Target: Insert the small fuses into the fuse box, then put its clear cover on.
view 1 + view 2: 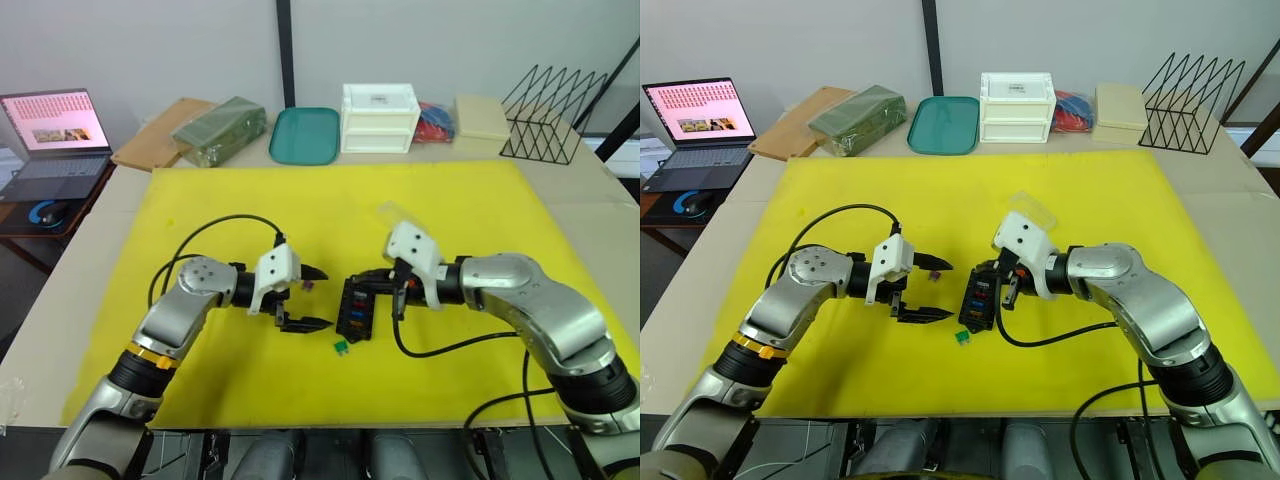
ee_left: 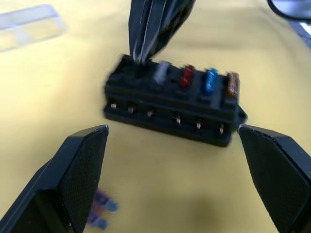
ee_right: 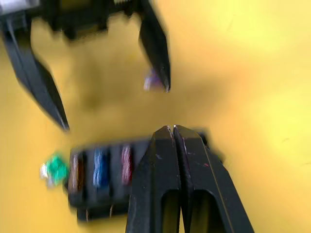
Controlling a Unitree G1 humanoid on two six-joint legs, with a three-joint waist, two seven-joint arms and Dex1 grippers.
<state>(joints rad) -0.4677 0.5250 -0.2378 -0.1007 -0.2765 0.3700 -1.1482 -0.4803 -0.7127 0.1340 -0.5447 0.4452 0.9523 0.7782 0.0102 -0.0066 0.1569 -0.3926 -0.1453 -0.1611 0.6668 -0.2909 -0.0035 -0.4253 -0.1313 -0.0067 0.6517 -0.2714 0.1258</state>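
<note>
The left gripper (image 1: 930,290) hangs over the yellow mat (image 1: 1140,200) with its two black fingers spread wide and nothing between them. A purple fuse (image 1: 936,273) lies right at the tip of its far finger, though I cannot tell whether they touch. At about four o'clock from this gripper a green fuse (image 1: 962,337) lies loose on the mat, just beside the near end of the fuse box (image 1: 978,298). The box sits between the two arms with grey, red, blue and brownish fuses seated in one row. The right gripper (image 3: 173,130) has its fingers pressed together, tips down on the box's far end. At one o'clock, the clear cover (image 1: 1032,211) lies on the mat.
</note>
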